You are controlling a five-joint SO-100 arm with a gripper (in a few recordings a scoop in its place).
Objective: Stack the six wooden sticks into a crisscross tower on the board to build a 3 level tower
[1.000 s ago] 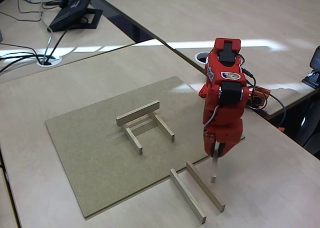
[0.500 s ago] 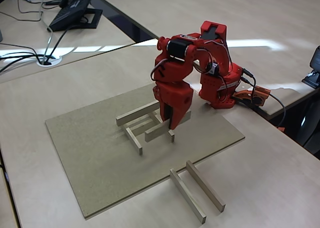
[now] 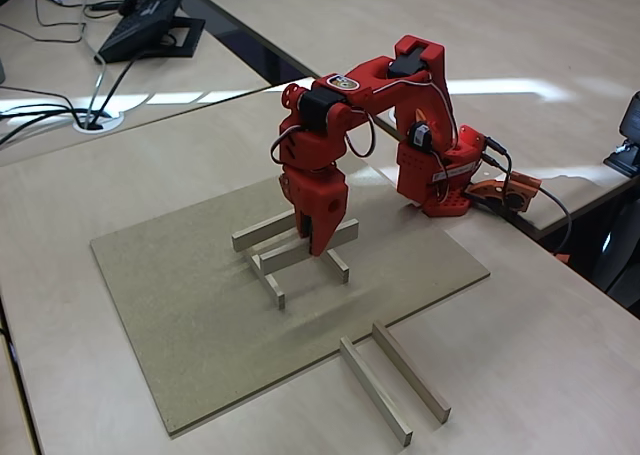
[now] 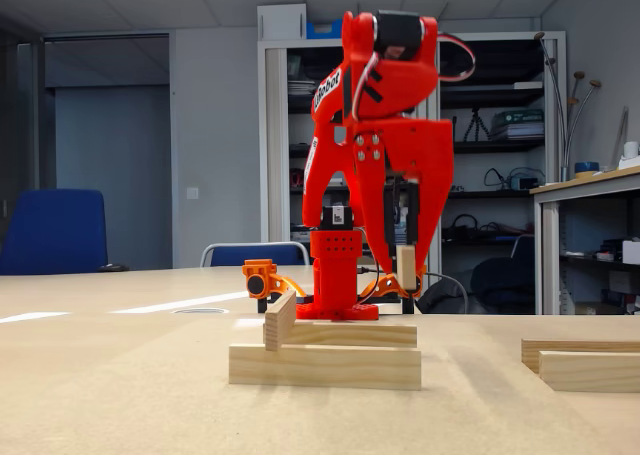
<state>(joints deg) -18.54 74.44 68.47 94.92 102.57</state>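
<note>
Near the middle of the board, a partly built tower is seen: two parallel sticks lie flat, with a third stick laid across their far ends. A fourth stick is clamped between the closed fingers of the red pincer, held crosswise over the near part of the base pair. In the low fixed view this stick is seen end-on, raised above the base bars and not touching them. Two more sticks are left side by side on the bench, just off the board's near right edge and well apart from the tower. Bare board is left open on the left and in front of the tower. The arm's base is stood by the board's far right edge, near the bench rim.
</note>
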